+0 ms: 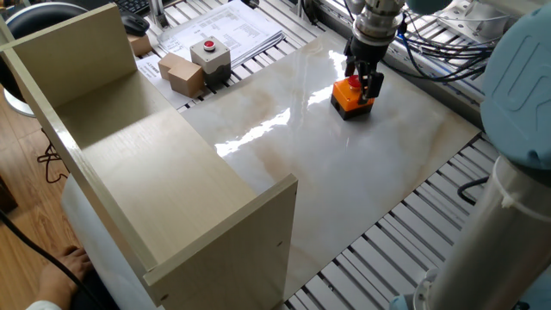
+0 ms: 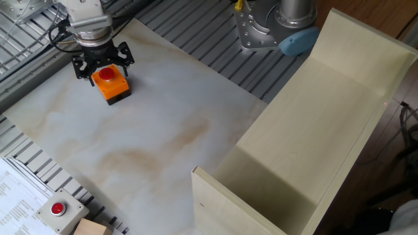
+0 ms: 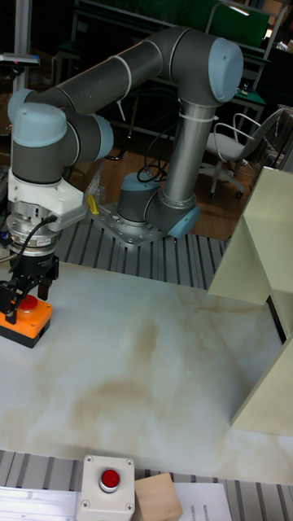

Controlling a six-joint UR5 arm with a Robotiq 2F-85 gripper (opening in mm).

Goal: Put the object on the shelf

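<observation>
The object [image 1: 348, 100] is a small box with an orange top, a black base and a red button, standing upright on the pale marbled sheet. It also shows in the other fixed view [image 2: 112, 86] and at the left edge of the tall view [image 3: 29, 322]. My gripper [image 1: 364, 83] hangs straight down over it, open, its fingers straddling the red button and the box's top without closing on it [image 2: 103, 67] [image 3: 28, 293]. The shelf [image 1: 146, 155] is a large beige board unit lying at the opposite side of the table [image 2: 313, 130] [image 3: 268, 244].
A grey box with a red button [image 1: 209, 53] and a brown cardboard box [image 1: 180, 74] sit beside the shelf near printed papers [image 1: 224, 30]. The arm's base [image 2: 274, 26] stands at the table's edge, with cables [image 1: 448, 52] behind the gripper.
</observation>
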